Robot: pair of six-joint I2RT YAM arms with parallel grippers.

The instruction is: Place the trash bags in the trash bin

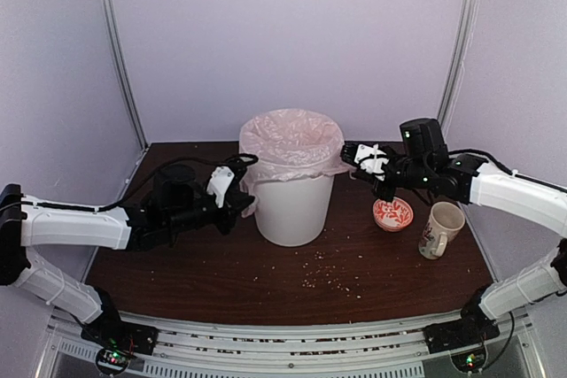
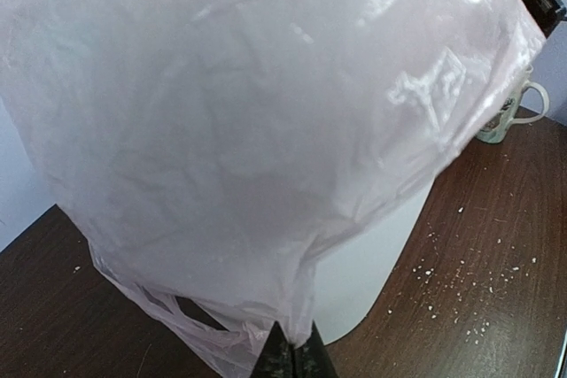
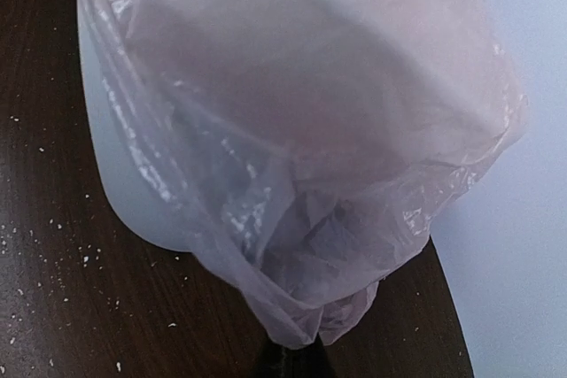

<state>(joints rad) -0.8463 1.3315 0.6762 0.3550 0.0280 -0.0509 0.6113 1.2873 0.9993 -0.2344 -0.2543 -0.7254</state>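
Top external shows floral mug (image 1: 440,229) behind right gripper (image 1: 361,159); it and left gripper (image 1: 239,190) pinch pink trash bag (image 1: 292,139) draping white bin (image 1: 294,212) between them.

My table (image 1: 177,263): dark wood. White trash bin (image 1: 294,212) stands centre; red patterned bowl (image 1: 392,214) right of it, mug (image 1: 440,229) beside bowl, crumbs (image 1: 323,277) near-centre.

A thin translucent pale-pink plastic bag (image 2: 248,130) fills most of the view, draped crinkled over a smooth white plastic bin (image 2: 372,263) whose wall shows below its hem. At the bottom edge the left gripper (image 2: 292,356) has its dark fingertips pressed together, apparently pinching the bag's lower fold beside a handle loop. To the right, a dark brown wooden table (image 2: 523,219) carries scattered white crumbs (image 2: 478,329) and a patterned white mug (image 2: 509,112).
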